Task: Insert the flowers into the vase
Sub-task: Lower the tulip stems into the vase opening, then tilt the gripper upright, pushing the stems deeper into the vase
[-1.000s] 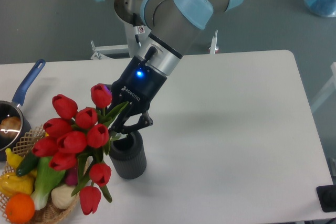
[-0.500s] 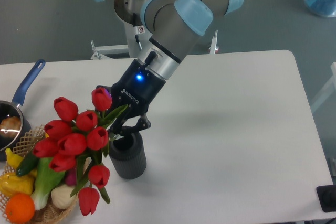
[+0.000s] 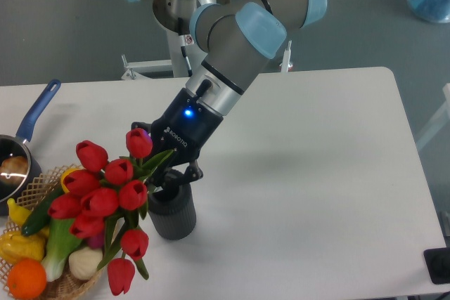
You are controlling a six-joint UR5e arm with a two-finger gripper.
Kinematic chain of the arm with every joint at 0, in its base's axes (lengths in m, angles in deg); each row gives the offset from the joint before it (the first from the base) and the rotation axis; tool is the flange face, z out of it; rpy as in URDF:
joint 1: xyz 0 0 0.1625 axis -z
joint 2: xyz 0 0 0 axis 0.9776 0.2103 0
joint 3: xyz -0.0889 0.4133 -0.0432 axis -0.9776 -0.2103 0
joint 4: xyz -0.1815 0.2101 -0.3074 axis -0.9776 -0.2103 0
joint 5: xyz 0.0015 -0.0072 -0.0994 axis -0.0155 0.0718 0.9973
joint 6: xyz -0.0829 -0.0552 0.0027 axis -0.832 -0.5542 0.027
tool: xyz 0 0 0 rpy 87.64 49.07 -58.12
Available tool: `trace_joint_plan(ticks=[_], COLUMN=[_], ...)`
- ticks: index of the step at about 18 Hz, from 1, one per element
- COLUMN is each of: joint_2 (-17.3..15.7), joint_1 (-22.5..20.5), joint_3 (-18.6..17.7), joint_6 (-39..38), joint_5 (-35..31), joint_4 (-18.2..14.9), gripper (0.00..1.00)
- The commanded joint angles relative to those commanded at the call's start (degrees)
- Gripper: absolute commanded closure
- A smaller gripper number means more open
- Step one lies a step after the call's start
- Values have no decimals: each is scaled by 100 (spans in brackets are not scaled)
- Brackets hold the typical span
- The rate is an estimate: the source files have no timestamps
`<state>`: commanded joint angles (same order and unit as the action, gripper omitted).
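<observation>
Camera: gripper (image 3: 171, 175) clamping flowers (image 3: 105, 198) above vase (image 3: 171, 212), blooms overhanging wicker basket (image 3: 42, 282) (saucepan (image 3: 15, 159) behind)

The arm reaches down from 12 o'clock, its wrist slanting toward 7 o'clock. The gripper (image 3: 171, 175) has its fingers closed in, a blue light glowing on its body.

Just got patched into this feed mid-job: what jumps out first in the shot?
The bunch of red tulips dominates the lower left, leaning out over a wicker basket of vegetables and fruit, its stem end at the mouth of the dark grey vase. The arm's black hand, blue light glowing, sits right above the vase holding the stems. A blue-handled saucepan sits at the left edge.
</observation>
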<state>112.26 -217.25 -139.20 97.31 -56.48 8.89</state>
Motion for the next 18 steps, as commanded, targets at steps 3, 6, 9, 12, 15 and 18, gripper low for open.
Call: trace_joint_plan(ticks=[3, 6, 9, 12, 15, 18], joint_2=[35, 61, 70, 79, 70, 70], joint_1=[-35, -35, -35, -53, -211, -325], joint_3=[-9, -9, -61, -114, -202, -439], joint_6=[79, 88, 141, 176, 219, 623], joint_5=[149, 158, 158, 281, 702, 1036], joint_4=[0, 0, 0, 0, 0, 0], gripper=[82, 82, 82, 82, 82, 82])
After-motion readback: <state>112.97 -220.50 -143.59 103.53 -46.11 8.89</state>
